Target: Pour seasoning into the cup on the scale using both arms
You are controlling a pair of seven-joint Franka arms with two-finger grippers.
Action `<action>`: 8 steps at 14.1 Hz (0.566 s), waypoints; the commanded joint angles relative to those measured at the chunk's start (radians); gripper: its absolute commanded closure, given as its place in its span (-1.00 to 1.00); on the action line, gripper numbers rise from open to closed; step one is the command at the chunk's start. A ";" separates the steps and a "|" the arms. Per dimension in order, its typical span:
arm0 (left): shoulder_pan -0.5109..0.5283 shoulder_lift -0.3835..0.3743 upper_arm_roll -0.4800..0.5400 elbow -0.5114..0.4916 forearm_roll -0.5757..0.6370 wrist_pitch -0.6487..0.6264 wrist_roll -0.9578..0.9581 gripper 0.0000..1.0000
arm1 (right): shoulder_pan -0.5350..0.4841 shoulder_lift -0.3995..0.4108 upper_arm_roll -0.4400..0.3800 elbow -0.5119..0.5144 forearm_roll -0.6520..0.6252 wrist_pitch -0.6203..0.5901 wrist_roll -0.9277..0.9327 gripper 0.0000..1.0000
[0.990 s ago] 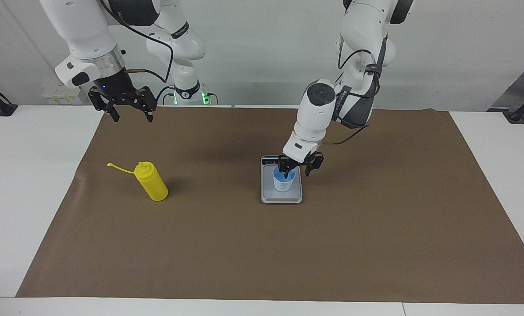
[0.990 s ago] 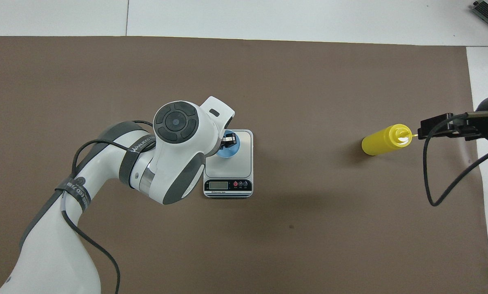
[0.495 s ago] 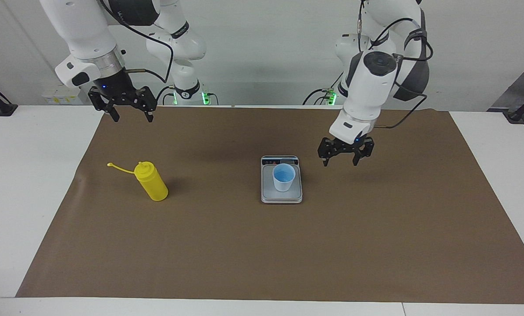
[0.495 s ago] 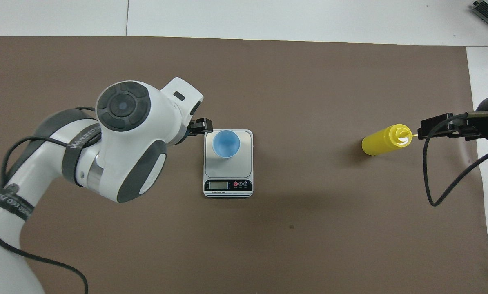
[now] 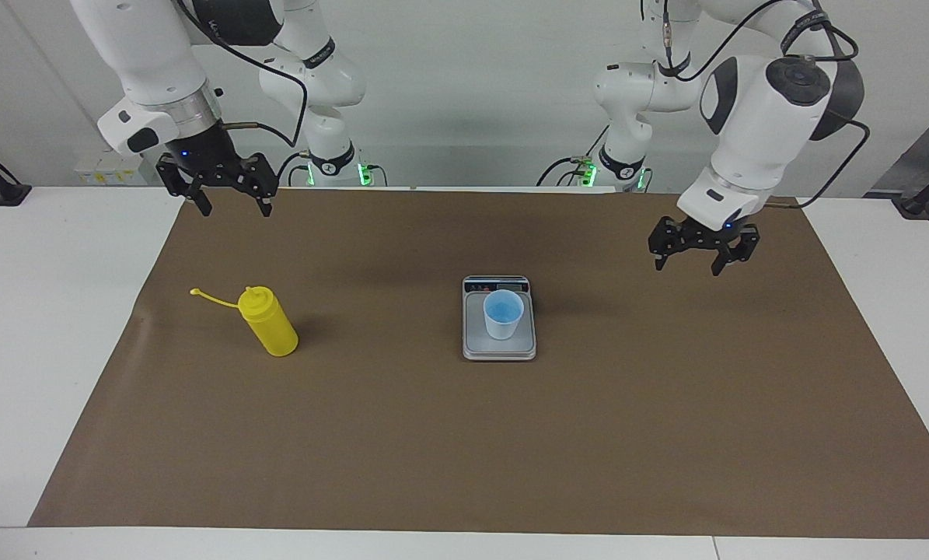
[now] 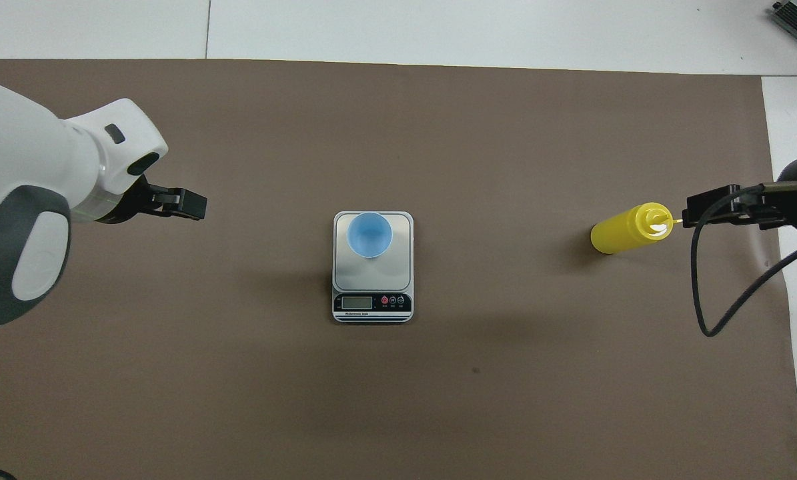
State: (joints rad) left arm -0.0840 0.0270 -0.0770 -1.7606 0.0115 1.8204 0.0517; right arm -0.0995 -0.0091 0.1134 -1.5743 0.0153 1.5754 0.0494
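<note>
The light-blue cup stands upright on the silver-grey scale in the middle of the brown mat, with nothing touching it. The yellow seasoning bottle stands on the mat toward the right arm's end, its cap strap sticking out sideways. My left gripper hangs open and empty over the mat toward the left arm's end, well apart from the scale. My right gripper waits open and raised over the mat's edge, beside the bottle's nozzle as seen from overhead.
The brown mat covers most of the white table. The scale's dark display strip lies on the side nearer to the robots. A black cable hangs from the right arm near the bottle.
My left gripper let go of the cup's rim, rose and swung away toward the left arm's end. The cup stayed on the scale. The right arm did not move.
</note>
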 commanded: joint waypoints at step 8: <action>0.104 -0.070 0.002 0.074 -0.013 -0.180 0.100 -1.00 | -0.035 -0.040 0.005 -0.067 0.012 0.009 -0.115 -1.00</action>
State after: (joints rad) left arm -0.0012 -0.0272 -0.0715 -1.7396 0.0102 1.7230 0.1343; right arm -0.1025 -0.0096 0.1133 -1.5824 0.0153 1.5672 0.0173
